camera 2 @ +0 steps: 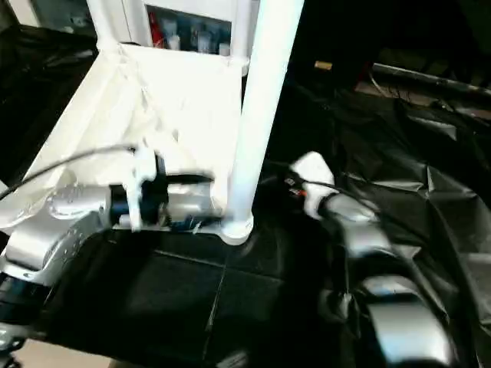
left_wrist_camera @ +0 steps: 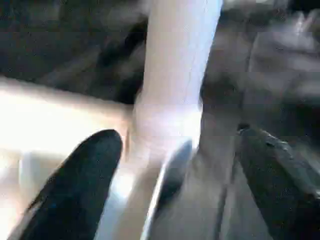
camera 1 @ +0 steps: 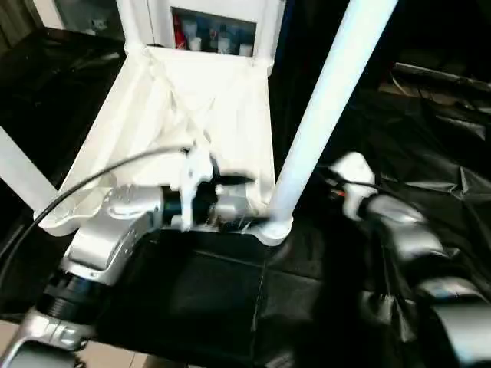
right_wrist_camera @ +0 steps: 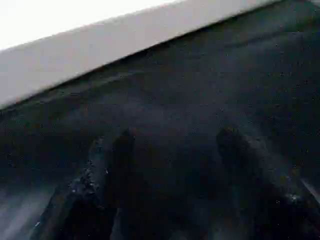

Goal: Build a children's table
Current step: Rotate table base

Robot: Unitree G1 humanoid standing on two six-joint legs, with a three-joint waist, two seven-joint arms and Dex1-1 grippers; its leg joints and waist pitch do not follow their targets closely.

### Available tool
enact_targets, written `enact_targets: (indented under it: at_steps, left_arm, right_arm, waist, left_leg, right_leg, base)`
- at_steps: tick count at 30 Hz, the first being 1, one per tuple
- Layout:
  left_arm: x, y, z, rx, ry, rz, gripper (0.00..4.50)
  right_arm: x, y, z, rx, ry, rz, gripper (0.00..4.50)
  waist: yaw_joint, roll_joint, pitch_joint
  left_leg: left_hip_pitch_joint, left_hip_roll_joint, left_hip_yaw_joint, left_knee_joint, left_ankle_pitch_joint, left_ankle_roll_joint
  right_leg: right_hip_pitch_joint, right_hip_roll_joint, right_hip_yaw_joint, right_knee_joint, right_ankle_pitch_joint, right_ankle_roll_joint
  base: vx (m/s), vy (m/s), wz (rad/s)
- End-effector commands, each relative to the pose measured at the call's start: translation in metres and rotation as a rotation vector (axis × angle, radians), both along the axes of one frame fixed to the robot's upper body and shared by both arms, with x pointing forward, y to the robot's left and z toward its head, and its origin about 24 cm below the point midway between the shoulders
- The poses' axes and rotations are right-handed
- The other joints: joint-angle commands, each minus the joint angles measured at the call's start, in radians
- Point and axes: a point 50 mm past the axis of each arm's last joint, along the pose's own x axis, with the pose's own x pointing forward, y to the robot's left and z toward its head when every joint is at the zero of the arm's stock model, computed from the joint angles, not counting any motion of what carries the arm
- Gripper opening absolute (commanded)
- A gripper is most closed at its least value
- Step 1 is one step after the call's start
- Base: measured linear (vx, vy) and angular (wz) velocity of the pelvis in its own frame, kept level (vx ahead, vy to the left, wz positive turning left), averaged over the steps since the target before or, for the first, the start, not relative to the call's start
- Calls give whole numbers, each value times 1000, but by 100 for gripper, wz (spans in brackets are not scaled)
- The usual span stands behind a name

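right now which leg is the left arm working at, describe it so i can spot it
Start at the white tabletop lying upside down on the black-draped work table. Go to its near corner on the robot's right: the leg stands there in the corner socket. It is the tube nearest the left gripper, whose jaws are open beside its base.

Both forearms are clad in silver-grey metallic housings with rounded, segmented joints. The left forearm ends in a black cylindrical wrist collar and a white bracket, and a thin black cable arcs over it toward the wrist. The right forearm carries a white rounded wrist module with a small red-orange mark and dark wiring. The left gripper has two smooth, rounded black fingers.
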Motion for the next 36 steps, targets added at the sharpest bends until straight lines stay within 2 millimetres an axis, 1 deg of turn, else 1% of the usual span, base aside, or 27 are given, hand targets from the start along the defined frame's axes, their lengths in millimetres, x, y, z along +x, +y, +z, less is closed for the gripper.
enact_targets:
  at_steps: [1, 2, 4, 5, 7, 8, 9, 10, 12, 13, 14, 15, 18, 19, 20, 21, 22, 23, 24, 25, 26, 27, 29, 30, 33, 34, 36]
  left_arm:
    - [-1, 2, -10, 94, 5, -68, 381]
    - [-1, 2, -10, 94, 5, -68, 369]
    - [3, 2, -14, 141, 12, -99, 357]
    - [3, 2, -14, 141, 12, -99, 357]
    - [5, 2, -15, 162, 11, -111, 337]
    - [9, 2, -15, 176, 5, -110, 327]
    - [12, 2, -15, 186, -4, -102, 318]
    - [15, 2, -15, 199, -12, -96, 318]
    - [18, 2, -15, 209, -19, -90, 305]
    - [20, 2, -15, 212, -19, -84, 292]
    - [24, 2, -15, 215, -18, -78, 282]
    - [27, 1, -14, 207, -9, -73, 282]
    - [30, 1, -15, 210, 5, -77, 267]
    - [33, 1, -17, 223, 19, -81, 236]
    - [34, 1, -18, 232, 25, -84, 236]
    - [35, 2, -18, 241, 28, -88, 229]
    - [36, 2, -19, 250, 28, -89, 219]
    - [37, 3, -19, 259, 31, -92, 205]
    - [38, 3, -20, 269, 33, -97, 205]
    - [38, 3, -20, 269, 33, -97, 193]
    - [38, 5, -21, 284, 44, -108, 187]
    - [38, 5, -21, 284, 44, -108, 187]
    - [39, 6, -21, 288, 57, -118, 157]
    - [39, 6, -21, 288, 57, -118, 157]
    - [40, 7, -20, 281, 68, -121, 141]
    - [41, 7, -20, 273, 71, -120, 118]
    - [41, 5, -20, 255, 78, -124, 100]
  right_arm:
    - [-16, -11, 11, -26, 39, 135, 305]
    - [-16, -11, 11, -26, 39, 135, 305]
    - [-31, -15, 23, -24, 71, 249, 305]
    - [-31, -15, 23, -24, 71, 249, 305]
    - [-39, -17, 29, -31, 84, 293, 305]
    - [-45, -18, 34, -36, 96, 329, 305]
    - [-48, -19, 38, -34, 102, 345, 305]
    - [-51, -20, 42, -32, 109, 361, 305]
    - [-53, -20, 45, -26, 114, 369, 305]
    - [-55, -20, 48, -23, 118, 373, 305]
    - [-58, -20, 51, -18, 125, 377, 305]
    - [-60, -19, 54, 1, 140, 379, 305]
    - [-65, -18, 58, 35, 172, 382, 305]
    - [-68, -16, 61, 51, 197, 387, 332]
    - [-68, -15, 62, 56, 203, 388, 332]
    - [-69, -14, 63, 68, 211, 388, 339]
    - [-70, -13, 65, 77, 214, 392, 344]
    - [-71, -12, 65, 81, 217, 395, 358]
    - [-72, -10, 66, 83, 218, 398, 358]
    - [-72, -10, 66, 83, 218, 398, 373]
    - [-74, -7, 65, 89, 222, 400, 383]
    - [-74, -7, 65, 89, 222, 400, 383]
    - [-77, -3, 65, 98, 234, 395, 416]
    - [-77, -3, 65, 98, 234, 395, 416]
    - [-81, 0, 62, 110, 255, 392, 433]
    - [-82, 1, 61, 112, 259, 391, 446]
    - [-82, 3, 60, 112, 265, 391, 450]
  waist:
    - [7, 10, -76]
    - [12, 13, -76]
    - [18, 20, -79]
    - [18, 20, -79]
    - [18, 13, -77]
    - [19, 18, -78]
    - [20, 16, -77]
    - [23, 19, -82]
    - [23, 17, -81]
    - [23, 16, -84]
    - [24, 17, -87]
    - [23, 16, -86]
    - [28, 18, -92]
    - [31, 30, -93]
    - [31, 30, -93]
    - [33, 26, -95]
    - [35, 33, -94]
    - [37, 35, -95]
    - [39, 32, -96]
    - [40, 31, -96]
    - [41, 37, -97]
    - [42, 39, -96]
    - [46, 40, -97]
    - [47, 41, -97]
    - [48, 43, -99]
    - [48, 42, -99]
    - [48, 42, -98]
  left_leg:
    - [13, -1, 6, -57, -142, 80]
    - [13, 1, 6, -58, -151, 84]
    - [17, 3, 3, -60, -165, 81]
    - [17, 3, 3, -60, -165, 81]
    - [12, 4, 1, -61, -176, 73]
    - [17, 2, 3, -60, -187, 68]
    - [18, 2, 3, -59, -192, 69]
    - [15, 1, 0, -58, -181, 70]
    - [15, 0, 0, -58, -175, 74]
    - [11, 2, -2, -57, -165, 71]
    - [15, 0, 1, -55, -162, 72]
    - [14, -1, 1, -54, -160, 74]
    - [12, 0, -2, -52, -139, 79]
    - [14, -2, -1, -52, -134, 83]
    - [14, -2, -1, -52, -134, 83]
    - [14, -2, -3, -51, -135, 84]
    - [13, -2, -2, -51, -144, 81]
    - [12, -3, -3, -50, -146, 79]
    - [11, -3, -3, -50, -149, 76]
    - [9, -4, -4, -50, -149, 73]
    - [10, -4, -4, -50, -155, 68]
    - [10, -5, -4, -50, -157, 66]
    - [11, -4, -5, -52, -156, 55]
    - [11, -5, -5, -52, -154, 54]
    - [12, -2, -6, -53, -157, 50]
    - [12, -3, -5, -52, -158, 49]
    - [10, -4, -5, -52, -159, 49]
  right_leg:
    - [68, -39, 32, -67, -84, -248]
    - [69, -40, 34, -69, -86, -245]
    - [68, -42, 32, -68, -98, -254]
    - [68, -42, 32, -68, -98, -254]
    - [69, -46, 32, -71, -130, -251]
    - [67, -45, 32, -76, -152, -250]
    - [67, -43, 33, -78, -156, -247]
    - [72, -44, 33, -72, -143, -246]
    - [70, -42, 32, -75, -144, -243]
    - [72, -47, 32, -71, -134, -249]
    - [71, -44, 31, -72, -133, -250]
    - [71, -43, 32, -73, -130, -249]
    - [76, -46, 31, -66, -85, -261]
    - [76, -43, 30, -69, -61, -270]
    - [76, -43, 30, -69, -61, -270]
    - [78, -44, 30, -65, -51, -274]
    - [78, -45, 30, -68, -59, -275]
    - [79, -46, 30, -67, -61, -276]
    - [81, -46, 30, -69, -71, -273]
    - [82, -46, 30, -69, -86, -265]
    - [79, -47, 30, -73, -109, -259]
    - [79, -46, 30, -75, -121, -254]
    - [79, -46, 30, -74, -128, -247]
    - [79, -45, 30, -74, -126, -245]
    - [77, -47, 29, -71, -112, -250]
    - [77, -46, 28, -70, -100, -257]
    - [79, -48, 29, -71, -105, -256]
  base:
    - [0, 0, 0]
    - [0, 0, 0]
    - [0, 0, 0]
    - [0, 0, 0]
    - [0, 0, 0]
    - [0, 0, 0]
    - [0, 0, 0]
    - [0, 0, 0]
    - [0, 0, 0]
    - [0, 0, 0]
    - [0, 0, 0]
    - [0, 0, 0]
    - [0, 0, 0]
    - [0, 0, 0]
    - [0, 0, 0]
    - [0, 0, 0]
    - [0, 0, 0]
    - [0, 0, 0]
    - [0, 0, 0]
    - [0, 0, 0]
    - [0, 0, 0]
    - [0, 0, 0]
    - [0, 0, 0]
    - [0, 0, 0]
    - [0, 0, 0]
    - [0, 0, 0]
    - [0, 0, 0]
